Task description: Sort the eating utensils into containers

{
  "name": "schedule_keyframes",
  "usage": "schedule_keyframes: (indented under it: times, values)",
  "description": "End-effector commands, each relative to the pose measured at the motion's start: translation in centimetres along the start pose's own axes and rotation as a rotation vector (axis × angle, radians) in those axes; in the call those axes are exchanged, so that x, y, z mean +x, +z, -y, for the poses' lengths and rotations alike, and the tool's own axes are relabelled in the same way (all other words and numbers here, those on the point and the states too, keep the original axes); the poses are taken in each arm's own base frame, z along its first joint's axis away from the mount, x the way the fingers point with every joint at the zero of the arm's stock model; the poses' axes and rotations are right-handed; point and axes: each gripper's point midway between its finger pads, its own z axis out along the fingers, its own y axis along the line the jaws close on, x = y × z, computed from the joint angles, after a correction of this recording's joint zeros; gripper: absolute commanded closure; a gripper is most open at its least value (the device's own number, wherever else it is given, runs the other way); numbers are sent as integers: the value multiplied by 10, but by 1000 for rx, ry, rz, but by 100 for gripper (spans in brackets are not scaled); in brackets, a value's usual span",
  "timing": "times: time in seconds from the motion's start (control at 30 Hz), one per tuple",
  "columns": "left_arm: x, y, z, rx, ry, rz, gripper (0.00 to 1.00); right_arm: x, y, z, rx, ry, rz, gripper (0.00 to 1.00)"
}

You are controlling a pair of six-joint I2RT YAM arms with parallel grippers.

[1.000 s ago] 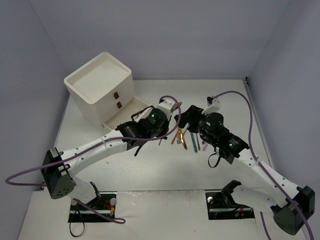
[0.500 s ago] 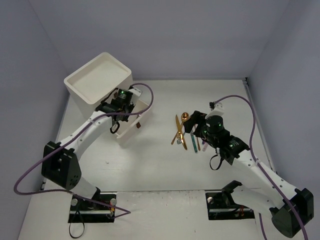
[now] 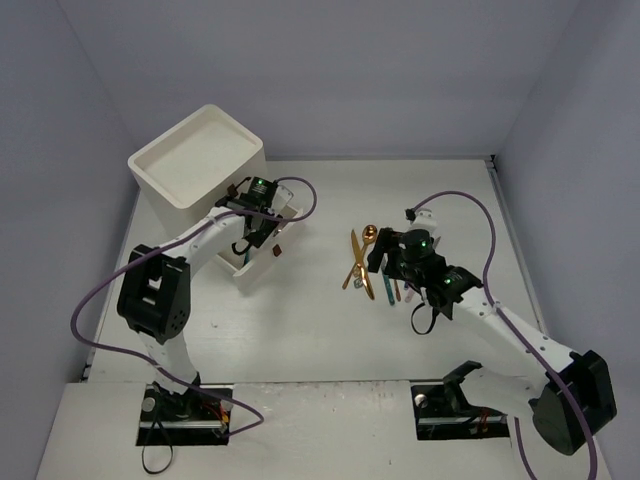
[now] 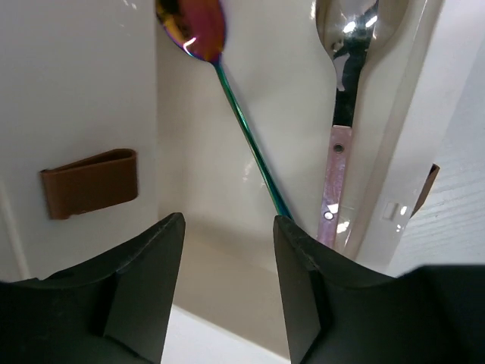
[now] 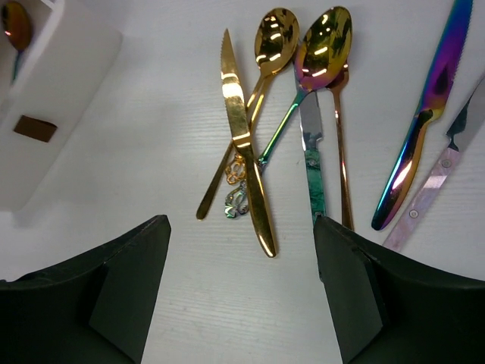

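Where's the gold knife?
In the right wrist view, the gold knife lies on the table, crossing the gold spoon's handle, left of the rainbow spoon.

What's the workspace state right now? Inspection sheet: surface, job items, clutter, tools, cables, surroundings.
Surface: white table, matte, no spills seen.
Job's things: white drawer cabinet with one open drawer holding an iridescent spoon and a pink-handled spoon. Loose cutlery lies overlapping on the table, including a gold knife, a gold spoon and a rainbow knife.
Clutter: nothing seen.
Grippers: left tool open over the open drawer, empty. Right tool open above the loose cutlery, empty.
Cables: left purple cable loops wide off the arm. Right purple cable arches over the wrist.
Surroundings: plain grey-blue walls.
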Motion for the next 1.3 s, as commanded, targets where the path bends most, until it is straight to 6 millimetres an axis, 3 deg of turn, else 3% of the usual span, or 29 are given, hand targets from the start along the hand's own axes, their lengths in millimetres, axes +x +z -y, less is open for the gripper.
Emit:
schedule_keyframes:
  times: [0.0, 0.13, 0.23, 0.3, 0.43, 0.53, 0.67, 1.13, 1.27]
  values:
    - [-45, -61, -36, -70, -119, 201, 48, -16, 16, 9, 83, -66, 22, 28]
    - [-50, -104, -37, -30, -261, 301, 40, -15, 32, 14, 120, -103, -28, 35]
    - [-40, -146, -33, 20, -366, 395, 38, -10, 49, 17, 152, -107, -70, 47]
    - [-32, -160, -25, 65, -386, 434, 37, -11, 56, 15, 160, -97, -79, 54]
    - [-3, -181, -14, 99, -410, 496, 37, -7, 78, 16, 197, -65, -111, 56]
    - [21, -176, -4, 103, -421, 504, 37, -6, 94, 15, 224, -31, -123, 60]
    - [37, -172, 5, 114, -450, 533, 37, 2, 113, 21, 280, 7, -139, 66]
    - [37, -171, 10, 138, -447, 522, 37, 23, 148, 43, 402, 115, -168, 74]
    - [38, -172, 10, 138, -447, 523, 37, 32, 151, 51, 435, 117, -177, 89]
